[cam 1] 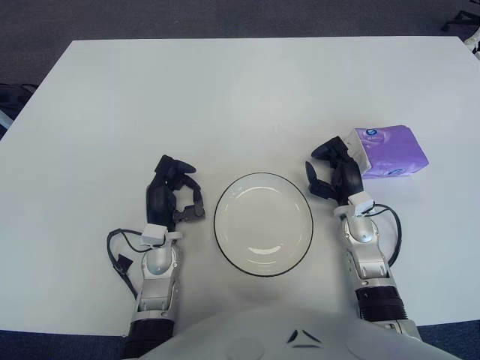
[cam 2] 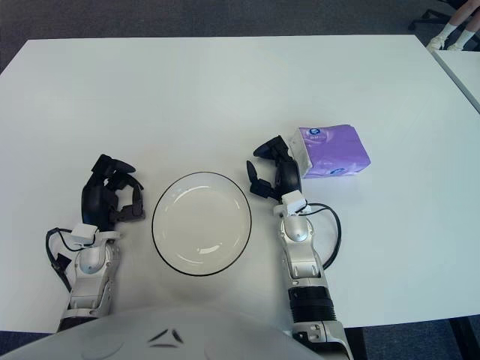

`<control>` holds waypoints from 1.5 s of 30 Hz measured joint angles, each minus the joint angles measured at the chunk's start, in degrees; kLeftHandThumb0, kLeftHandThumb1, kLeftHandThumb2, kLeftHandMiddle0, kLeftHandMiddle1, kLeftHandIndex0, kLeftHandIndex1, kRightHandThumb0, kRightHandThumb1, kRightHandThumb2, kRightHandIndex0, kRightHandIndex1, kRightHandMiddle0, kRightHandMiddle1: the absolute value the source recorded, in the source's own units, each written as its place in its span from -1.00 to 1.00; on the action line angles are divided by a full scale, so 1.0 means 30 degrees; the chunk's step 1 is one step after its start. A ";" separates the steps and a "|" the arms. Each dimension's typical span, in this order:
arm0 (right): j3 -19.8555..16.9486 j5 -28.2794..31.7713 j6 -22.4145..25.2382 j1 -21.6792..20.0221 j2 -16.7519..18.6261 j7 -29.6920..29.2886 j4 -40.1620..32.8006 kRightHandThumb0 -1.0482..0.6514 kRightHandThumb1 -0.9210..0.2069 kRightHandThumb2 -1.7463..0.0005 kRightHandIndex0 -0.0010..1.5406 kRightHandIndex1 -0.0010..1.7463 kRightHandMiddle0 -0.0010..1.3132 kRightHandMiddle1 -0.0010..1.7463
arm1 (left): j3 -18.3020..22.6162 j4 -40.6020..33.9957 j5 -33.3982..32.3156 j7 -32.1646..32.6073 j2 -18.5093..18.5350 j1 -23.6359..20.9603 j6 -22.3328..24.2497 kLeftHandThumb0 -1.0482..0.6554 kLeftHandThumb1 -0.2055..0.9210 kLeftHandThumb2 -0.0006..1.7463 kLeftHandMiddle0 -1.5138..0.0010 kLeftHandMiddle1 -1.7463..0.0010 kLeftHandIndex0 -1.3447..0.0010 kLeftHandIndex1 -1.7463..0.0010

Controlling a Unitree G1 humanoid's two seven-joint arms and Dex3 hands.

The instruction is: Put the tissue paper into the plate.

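A purple tissue pack (cam 1: 388,151) lies on the white table to the right of a white plate with a dark rim (cam 1: 263,223), which holds nothing. My right hand (cam 1: 334,172) sits between the plate and the pack, just left of the pack's white end, fingers spread and holding nothing. My left hand (cam 1: 174,192) shows to the left of the plate, fingers loosely curled with nothing in them.
The white table (cam 1: 225,97) stretches far ahead of both hands. Dark carpet lies beyond its far edge. A cable loops beside each forearm near the table's front edge.
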 measured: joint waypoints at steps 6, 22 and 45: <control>-0.0003 0.0012 0.0001 0.0000 -0.0011 0.0017 0.0000 0.23 -0.35 -0.10 -0.31 0.72 -0.55 1.00 | -0.0002 0.0000 -0.0001 0.0000 0.0001 0.0000 0.0008 0.22 -0.53 0.86 -0.07 -1.00 0.15 -0.99; -0.0101 0.0141 -0.0473 -0.0024 -0.0023 0.0195 0.0258 0.23 -0.31 -0.12 -0.30 0.69 -0.51 1.00 | -0.0003 0.0012 0.0000 0.0003 0.0000 -0.0027 0.0184 0.22 -0.45 0.81 -0.03 -1.00 0.22 -1.00; -0.0977 -0.0359 -1.2805 -0.2593 -0.0831 -0.1930 0.4413 0.23 0.10 -0.43 -0.10 0.64 -0.23 1.00 | 0.0069 0.0147 0.0149 0.0041 -0.0018 -0.0209 0.0515 0.22 -0.28 0.69 0.07 -1.00 0.32 -1.00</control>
